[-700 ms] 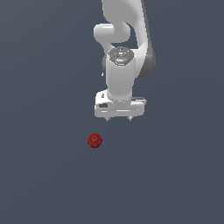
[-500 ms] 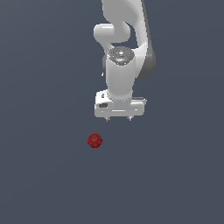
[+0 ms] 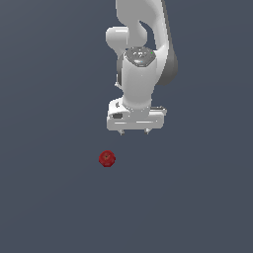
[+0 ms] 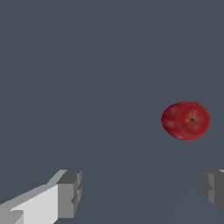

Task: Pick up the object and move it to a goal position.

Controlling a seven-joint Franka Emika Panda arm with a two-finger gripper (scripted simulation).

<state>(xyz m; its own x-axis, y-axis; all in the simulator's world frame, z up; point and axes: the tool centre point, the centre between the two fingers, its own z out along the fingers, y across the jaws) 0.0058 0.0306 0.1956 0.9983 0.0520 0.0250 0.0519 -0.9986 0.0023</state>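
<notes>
Wrist view: my claw fingers spread wide, nothing between; apple beyond them shows its dimpled top. Exterior view: apple on grey floor, nearer and toward that view's left of my claw, which points straight down, well apart.

The dark grey floor lies bare on every side of the red apple, so nothing blocks an approach to it from any direction. The white pincer hangs with its fingers spread wide, off to the exterior view's right of the apple and apart from it. In the wrist view the gap between the grey fingertips is broader than the apple.
</notes>
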